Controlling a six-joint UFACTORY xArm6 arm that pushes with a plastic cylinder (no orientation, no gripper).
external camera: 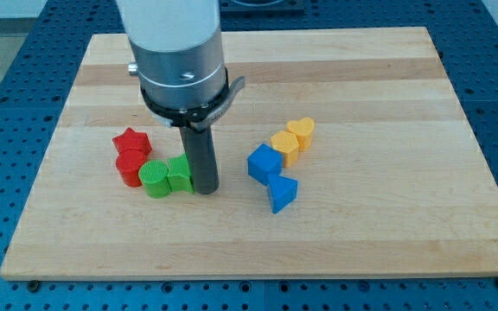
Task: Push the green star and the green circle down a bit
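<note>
**Positioning stage — downward push not yet set up**

My tip [206, 187] is a bare rod with no jaws to open or close. It rests just beside the green star [179, 173], at the view's right. The green circle [155, 180] touches the star's left side, below the red blocks [131, 155]. A downward push probably requires repositioning above both. Blocks appear matte, hard plastic — the wooden board [361, 250] is smooth.
</note>
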